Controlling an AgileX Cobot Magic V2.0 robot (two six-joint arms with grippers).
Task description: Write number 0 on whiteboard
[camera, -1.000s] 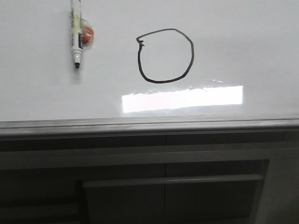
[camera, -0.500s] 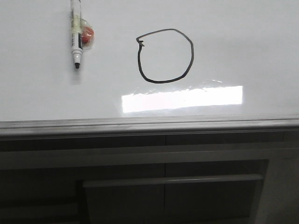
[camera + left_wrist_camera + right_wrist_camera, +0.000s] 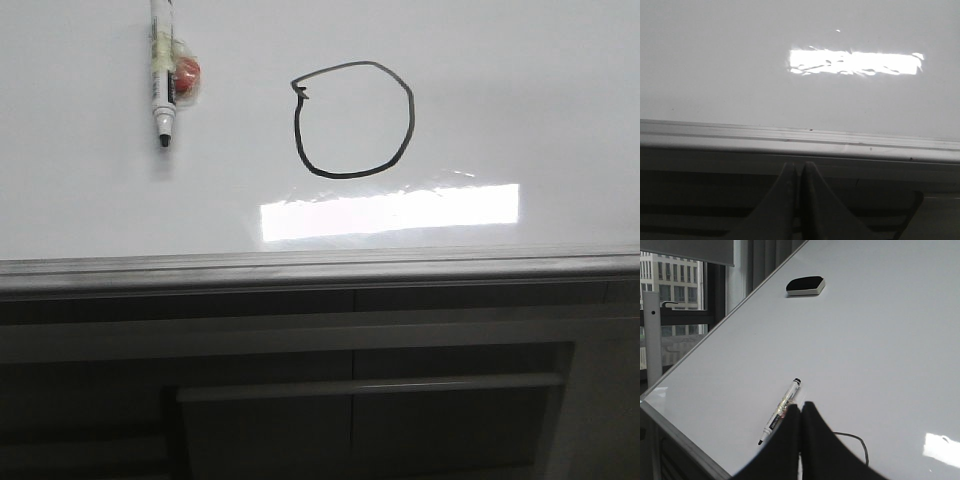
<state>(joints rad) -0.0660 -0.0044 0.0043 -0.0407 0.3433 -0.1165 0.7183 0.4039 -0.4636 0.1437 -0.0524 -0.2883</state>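
Observation:
The number 0 (image 3: 352, 120) is a thin black loop with a small hook at its upper left, drawn on the whiteboard (image 3: 520, 110). An uncapped white marker (image 3: 161, 75) with a red blob at its side lies on the board left of the loop, tip toward the near edge. Neither gripper shows in the front view. In the left wrist view my left gripper (image 3: 799, 166) is shut and empty, below the board's grey edge strip (image 3: 800, 140). In the right wrist view my right gripper (image 3: 801, 407) is shut and empty above the board (image 3: 875, 340), partly hiding the marker (image 3: 780, 411) and the loop (image 3: 856, 442).
A black-and-white eraser (image 3: 805, 286) lies far up the board. A bright rectangular reflection (image 3: 390, 212) sits below the loop. A dark cabinet with drawer fronts (image 3: 360, 400) stands under the board's near edge. A window (image 3: 675, 305) lies beyond the board's far side.

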